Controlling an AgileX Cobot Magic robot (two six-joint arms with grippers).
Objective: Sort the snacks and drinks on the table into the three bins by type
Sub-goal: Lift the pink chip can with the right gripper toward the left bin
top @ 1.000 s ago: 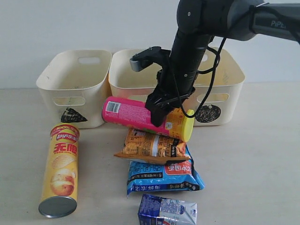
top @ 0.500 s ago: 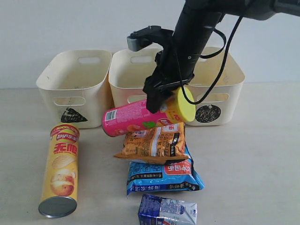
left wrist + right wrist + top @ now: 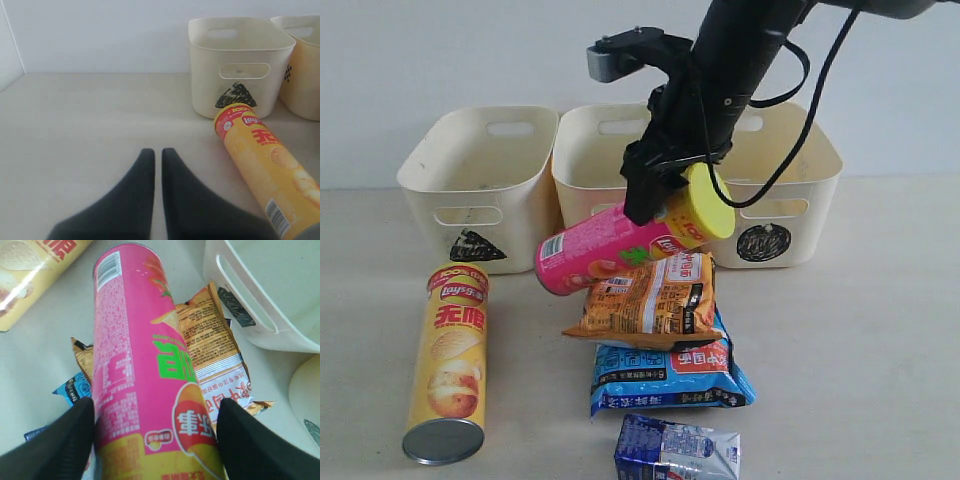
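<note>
Right gripper is clamped across the pink chip tube close to its yellow lid, with 1 finger on each side. The tube is held clear of the table, tilted with the lid end higher. Left gripper is seen with its jaws pressed together on nothing, high over bare table near the yellow Lay's tube. Nearest the exterior camera, a blue-and-white drink carton is partly cut off by the picture's edge. Just behind it the blue foil bag is spread flat, and the orange foil bag is laid over its far edge. The Lay's tube is laid lengthwise to the left, silver end forward. Above the orange bag the pink tube is suspended. At the back 3 cream bins are lined up: 1 marked with a triangle, the middle bin with its mark hidden, and 1 marked with a circle.
</note>
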